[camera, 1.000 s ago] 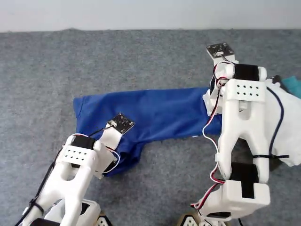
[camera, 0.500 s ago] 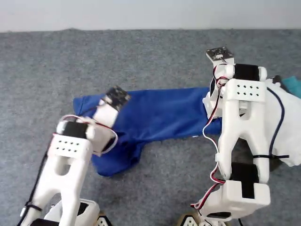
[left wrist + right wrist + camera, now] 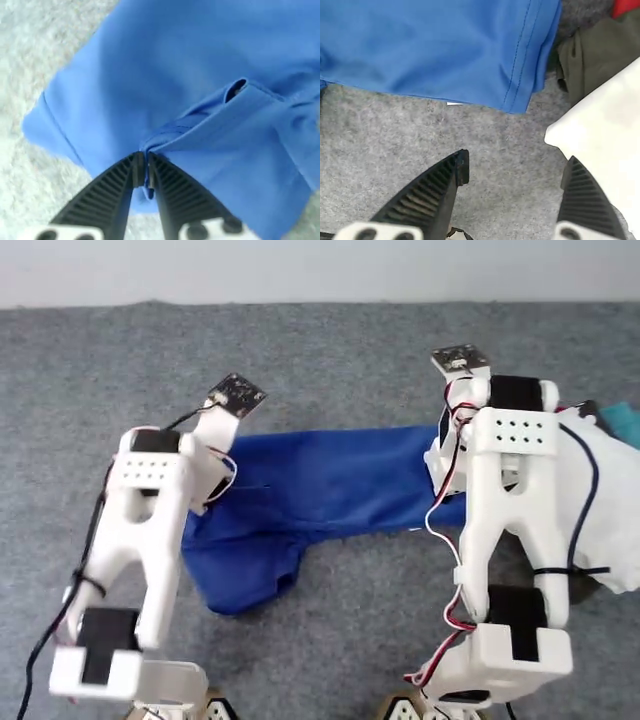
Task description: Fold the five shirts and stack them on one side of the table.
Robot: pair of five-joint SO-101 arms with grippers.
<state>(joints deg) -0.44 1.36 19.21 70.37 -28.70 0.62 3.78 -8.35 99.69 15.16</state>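
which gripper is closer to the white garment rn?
Right. The right gripper hangs open over the grey mat, just beside the white garment. The left gripper is shut on a fold of the blue shirt, at the shirt's opposite end.

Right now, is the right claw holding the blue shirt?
No, the right gripper is open over the grey table, and the blue shirt lies beyond its fingertips, untouched.
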